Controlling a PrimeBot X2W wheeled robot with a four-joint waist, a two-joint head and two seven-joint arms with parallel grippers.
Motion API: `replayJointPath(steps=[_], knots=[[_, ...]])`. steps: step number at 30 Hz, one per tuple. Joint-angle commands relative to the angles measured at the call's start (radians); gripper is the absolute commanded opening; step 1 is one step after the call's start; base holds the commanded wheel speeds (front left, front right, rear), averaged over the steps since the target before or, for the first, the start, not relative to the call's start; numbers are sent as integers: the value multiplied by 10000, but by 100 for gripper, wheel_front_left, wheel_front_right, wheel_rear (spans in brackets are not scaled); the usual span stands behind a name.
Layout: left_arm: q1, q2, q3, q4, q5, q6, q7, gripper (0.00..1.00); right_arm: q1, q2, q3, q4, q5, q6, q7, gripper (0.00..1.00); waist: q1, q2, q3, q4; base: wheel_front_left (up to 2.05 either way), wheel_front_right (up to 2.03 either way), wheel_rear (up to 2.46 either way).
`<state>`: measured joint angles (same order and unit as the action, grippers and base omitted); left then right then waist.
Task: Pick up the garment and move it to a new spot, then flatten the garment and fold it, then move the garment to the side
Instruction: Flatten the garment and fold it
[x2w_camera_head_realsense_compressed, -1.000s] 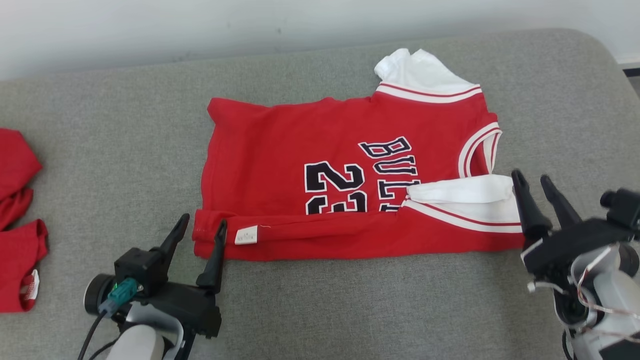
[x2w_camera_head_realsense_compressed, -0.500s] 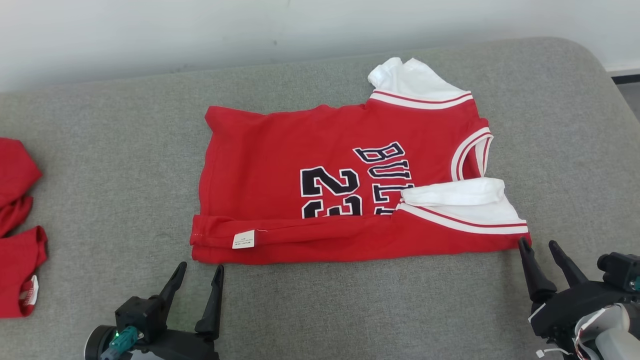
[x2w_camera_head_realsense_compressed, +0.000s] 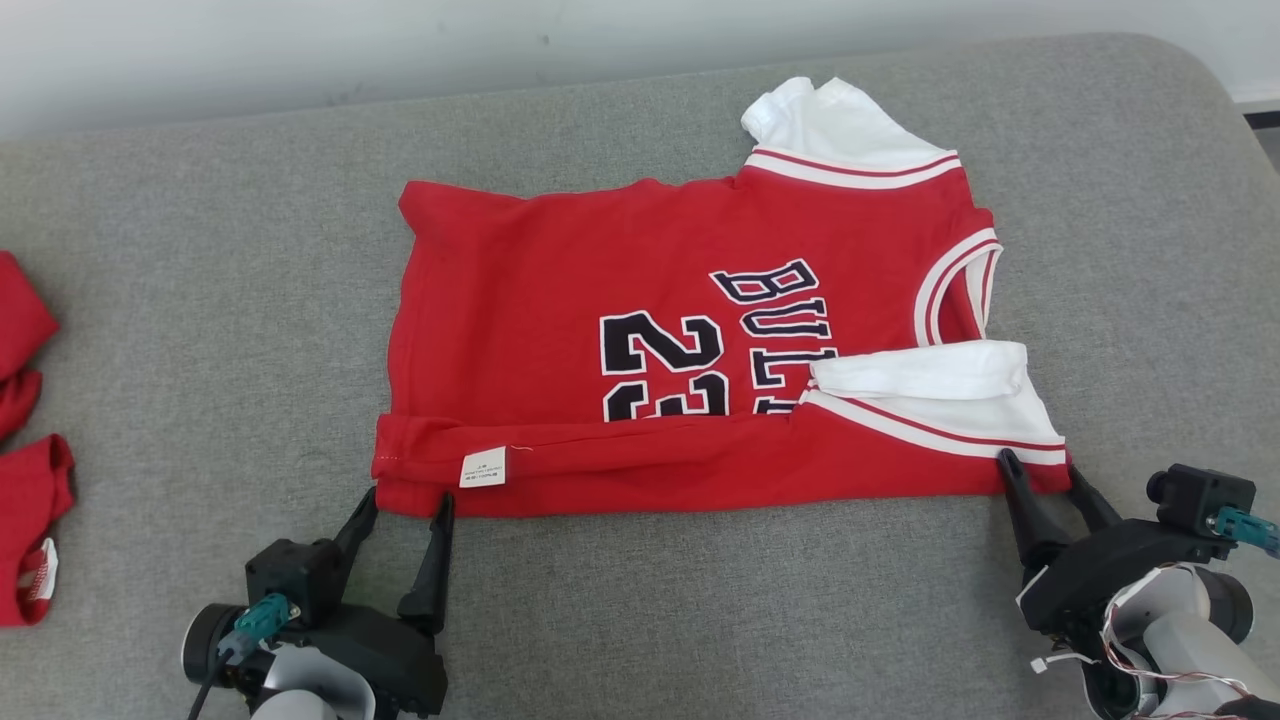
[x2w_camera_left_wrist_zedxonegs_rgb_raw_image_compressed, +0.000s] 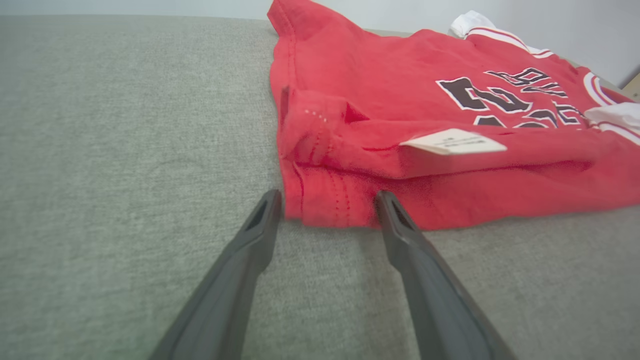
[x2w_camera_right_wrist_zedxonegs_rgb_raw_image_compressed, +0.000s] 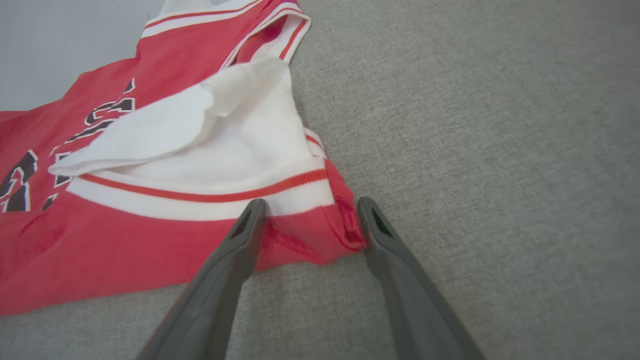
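On the grey pad (x2w_camera_head_realsense_compressed: 700, 610), the red garment (x2w_camera_head_realsense_compressed: 650, 330) lay partly folded. The left gripper (x2w_camera_head_realsense_compressed: 408, 498) and right gripper (x2w_camera_head_realsense_compressed: 1042, 465) each straddled a near corner, jaws fully spread and holding nothing, evidently positioned to pinch both corners for the next fold

The left gripper (x2w_camera_head_realsense_compressed: 407, 500) and the right gripper (x2w_camera_head_realsense_compressed: 1043, 466) both reach forward and low, fingers pointing away from the body, jaws spread wide.

Red clothes (x2w_camera_head_realsense_compressed: 30, 520) lie left on grey padded surface (x2w_camera_head_realsense_compressed: 200, 300).
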<state>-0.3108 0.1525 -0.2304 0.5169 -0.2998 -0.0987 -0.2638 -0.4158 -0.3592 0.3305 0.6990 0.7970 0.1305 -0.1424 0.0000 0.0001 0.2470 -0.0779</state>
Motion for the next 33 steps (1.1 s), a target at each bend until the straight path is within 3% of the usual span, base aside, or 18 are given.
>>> replayJointPath(steps=[1, 2, 9, 20, 26, 32, 33], knots=[[-190, -16, 30, 203, -43, -48, -6, 5, -115, 57, 127, 154, 105, 1, -66, 0, 0, -1, 26, 33, 0, 0, 0], [-261, -48, 60, 285, -73, -55, -7, 0, -157, 107, 226, 195, 172, 1, -101, 0, 0, -1, 22, 42, 0, 0, 0], [191, -240, 308, 154, -205, -164, -8, 0, 82, -16, 574, 243, 752, 1, -595, 0, 0, -1, -494, 226, 0, 0, 0], [2177, -441, 786, -1384, -215, -81, -8, 0, 1627, -676, 597, -1034, 1369, 1, -845, 0, 0, -1, -1303, 428, 0, 0, 0], [3383, -587, 1016, -2013, -401, 87, -8, 0, 3147, -1155, -79, -2233, 1508, -11, -470, 0, 0, -1, -1485, 460, 0, 0, 0], [3803, -721, 1023, -1966, -388, 151, -8, 0, 4004, -865, -906, -2840, 1250, -12, -17, 0, 0, -1, -1523, 422, 0, 0, 0], [3795, -748, 1034, -1979, -371, 174, -8, 22, 4043, -789, -1042, -2884, 1183, -12, 44, 41, 0, -1, -1537, 415, 0, 0, 0]])
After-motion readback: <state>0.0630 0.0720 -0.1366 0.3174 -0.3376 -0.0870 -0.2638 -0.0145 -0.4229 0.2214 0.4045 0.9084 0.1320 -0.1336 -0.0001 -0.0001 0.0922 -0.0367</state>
